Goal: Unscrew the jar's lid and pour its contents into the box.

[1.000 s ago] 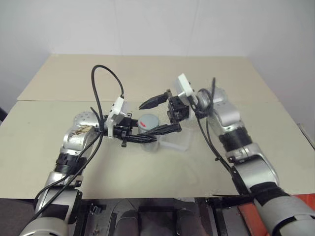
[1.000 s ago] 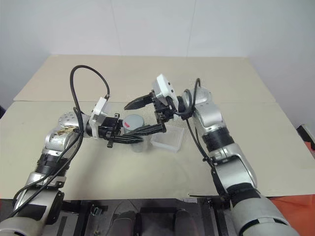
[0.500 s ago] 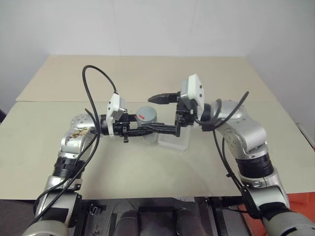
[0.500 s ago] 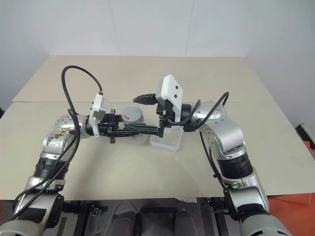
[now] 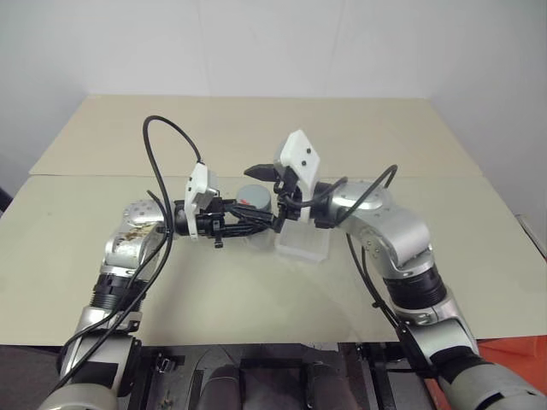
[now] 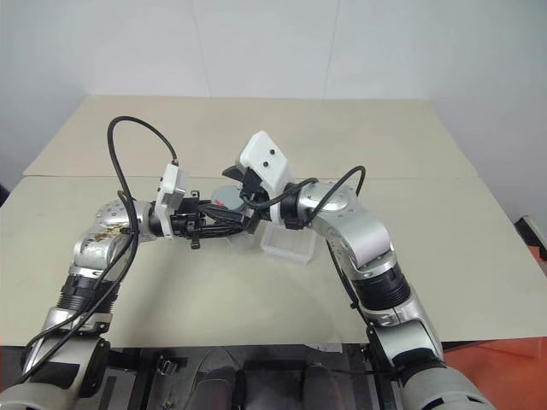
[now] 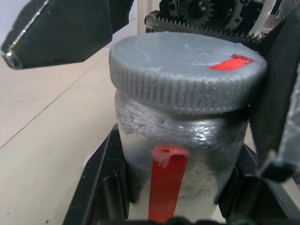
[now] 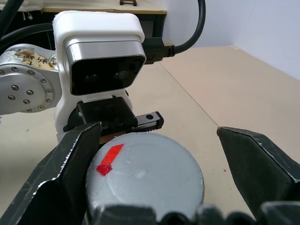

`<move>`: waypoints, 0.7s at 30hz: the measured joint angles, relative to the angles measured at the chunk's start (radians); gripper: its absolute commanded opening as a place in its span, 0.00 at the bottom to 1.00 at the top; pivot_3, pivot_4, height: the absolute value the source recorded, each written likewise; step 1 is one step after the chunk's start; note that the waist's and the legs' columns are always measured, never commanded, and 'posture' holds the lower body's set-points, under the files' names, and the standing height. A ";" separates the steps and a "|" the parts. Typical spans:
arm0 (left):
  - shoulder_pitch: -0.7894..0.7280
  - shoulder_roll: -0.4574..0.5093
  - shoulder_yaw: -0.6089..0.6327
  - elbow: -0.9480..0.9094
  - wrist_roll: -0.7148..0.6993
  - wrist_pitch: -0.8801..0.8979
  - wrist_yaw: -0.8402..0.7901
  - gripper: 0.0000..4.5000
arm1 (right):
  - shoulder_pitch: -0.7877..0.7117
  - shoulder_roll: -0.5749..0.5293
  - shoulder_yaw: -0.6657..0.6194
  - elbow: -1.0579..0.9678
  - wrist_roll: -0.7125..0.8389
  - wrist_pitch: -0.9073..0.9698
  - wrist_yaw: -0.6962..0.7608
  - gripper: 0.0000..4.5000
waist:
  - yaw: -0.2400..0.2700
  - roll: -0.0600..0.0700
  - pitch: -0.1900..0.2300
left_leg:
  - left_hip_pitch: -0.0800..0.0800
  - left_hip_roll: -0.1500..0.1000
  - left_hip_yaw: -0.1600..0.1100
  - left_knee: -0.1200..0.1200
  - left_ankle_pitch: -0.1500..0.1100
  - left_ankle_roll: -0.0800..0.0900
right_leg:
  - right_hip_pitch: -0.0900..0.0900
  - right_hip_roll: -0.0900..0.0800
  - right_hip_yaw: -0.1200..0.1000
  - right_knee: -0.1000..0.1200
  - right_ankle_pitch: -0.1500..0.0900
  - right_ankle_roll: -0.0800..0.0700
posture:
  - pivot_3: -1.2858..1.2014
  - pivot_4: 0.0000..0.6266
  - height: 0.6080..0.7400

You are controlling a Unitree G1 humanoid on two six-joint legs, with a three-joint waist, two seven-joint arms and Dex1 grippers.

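The left gripper [image 5: 248,224] is clenching the small clear jar [image 7: 180,150] by its body, holding it upright and lifted above the middle of the beige desk [image 5: 256,282], well in from every edge. A red vertical stripe [image 7: 166,180] is showing on the jar's side between the black fingers [image 7: 101,187]. The round, ribbed, silver-grey lid [image 7: 187,70], with a small red mark on top, is sitting on the jar, not yet taken off.

The right gripper [image 8: 183,159] is reaching in level from the opposite side, its jaws spread wide to either side of the lid. One finger [image 8: 65,173] is lying just beside the lid's rim, while the other stands apart from it; whether either is touching the lid I cannot tell.

The small shallow clear plastic box [image 5: 301,245] is resting on the desk just beside the raised jar, to the right of it, partly under the right wrist.
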 measured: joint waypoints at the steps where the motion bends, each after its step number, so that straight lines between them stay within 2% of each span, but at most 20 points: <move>1: -0.001 0.000 -0.002 0.000 0.000 0.000 0.000 0.43 | 0.001 -0.004 0.000 -0.003 0.000 0.000 0.000 1.00 | 0.000 0.000 0.000 | 0.000 0.000 0.000 0.000 0.000 0.000 | 0.000 0.000 0.000 0.000 0.000 0.000 | 0.52 0.24 1.00; 21: -0.014 0.024 -0.018 -0.001 -0.014 0.026 -0.011 0.43 | 0.031 -0.142 -0.003 -0.053 0.093 -0.005 0.015 1.00 | -0.001 0.000 0.000 | 0.000 0.000 0.000 0.000 0.000 0.000 | 0.000 0.000 0.000 -0.002 0.000 0.000 | 0.52 0.24 1.00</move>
